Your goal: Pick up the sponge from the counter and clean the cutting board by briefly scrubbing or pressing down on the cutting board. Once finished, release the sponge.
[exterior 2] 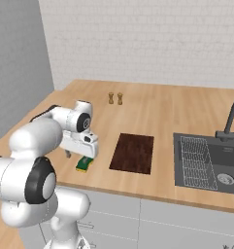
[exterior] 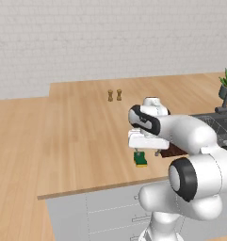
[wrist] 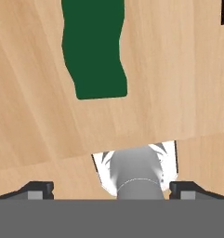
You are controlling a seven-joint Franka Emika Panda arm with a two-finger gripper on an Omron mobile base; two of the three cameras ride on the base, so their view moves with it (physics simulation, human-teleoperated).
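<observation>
Item: two-finger claw (wrist: 111, 190), fingers spread wide, gripping nothing, hovering for a top-down pick. Small green-topped, yellow-based sponge (wrist: 95, 46) is lying directly below on the light wood-plank counter (exterior: 77, 132); dark reddish-brown rectangular cutting board (exterior 2: 133, 152) is waiting beside it.

The counter (exterior 2: 152, 104) looks like light wood planks, matt, with faint grain lines running along it, and the drawer fronts (exterior 2: 186, 223) below are a flat, smooth grey. The cutting board (exterior 2: 133, 152) reads as dark reddish-brown wood with a mottled grain, no shine on it. The sponge (wrist: 94, 49) has a dull dark green top, totally flat in colour, and a yellow layer under it in the right base view. The sink (exterior 2: 230, 160) is a dark grey matt basin, with a thin wire-grid rack (exterior 2: 196, 163) inside that looks metal. The wall (exterior 2: 138, 39) behind is pale brick with a rough texture. The two little shakers (exterior 2: 115, 98) look wooden.
</observation>
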